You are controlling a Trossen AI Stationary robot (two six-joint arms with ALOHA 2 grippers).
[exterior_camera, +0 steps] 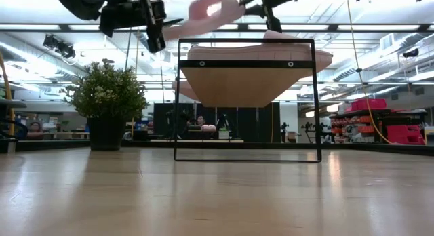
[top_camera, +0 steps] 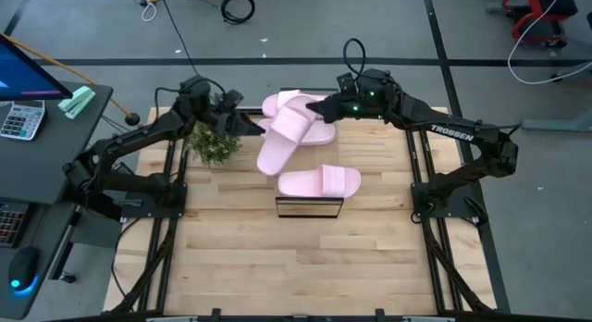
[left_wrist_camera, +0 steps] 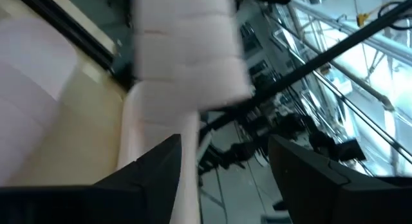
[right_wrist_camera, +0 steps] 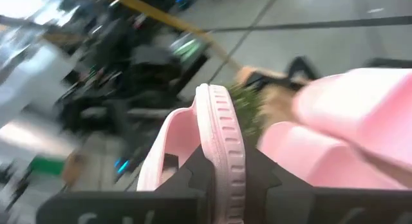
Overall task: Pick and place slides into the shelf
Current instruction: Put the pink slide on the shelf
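A pale pink slide (top_camera: 280, 139) hangs slanted in the air over the far part of the shelf (top_camera: 310, 207); it shows in the low view (exterior_camera: 207, 11) above the black frame (exterior_camera: 247, 100). My right gripper (top_camera: 324, 109) is shut on its far end. My left gripper (top_camera: 246, 124) is open beside the slide's left side; in the left wrist view the slide (left_wrist_camera: 183, 56) takes up only part of the space ahead of the open fingers. Another slide (top_camera: 320, 181) lies flat on the shelf's near end. More slides (top_camera: 310, 130) lie on the shelf's far end, under the held one. My right gripper pinches the ribbed edge of the slide's sole (right_wrist_camera: 221, 130) between its two fingers, at the slide's far end, coming from the table's right. The slide is lifted clear and tilts toward the near left. My left gripper: the slide's edge (left_wrist_camera: 188, 156) runs close by one finger (left_wrist_camera: 154, 169); whether they touch I cannot tell.
A small potted plant (top_camera: 215, 142) stands on the table left of the shelf, right below my left gripper; it also shows in the low view (exterior_camera: 108, 100). Bare wooden tabletop (top_camera: 296, 266) stretches toward the near edge. A desk with monitor and keyboard (top_camera: 23, 118) is off the table's left.
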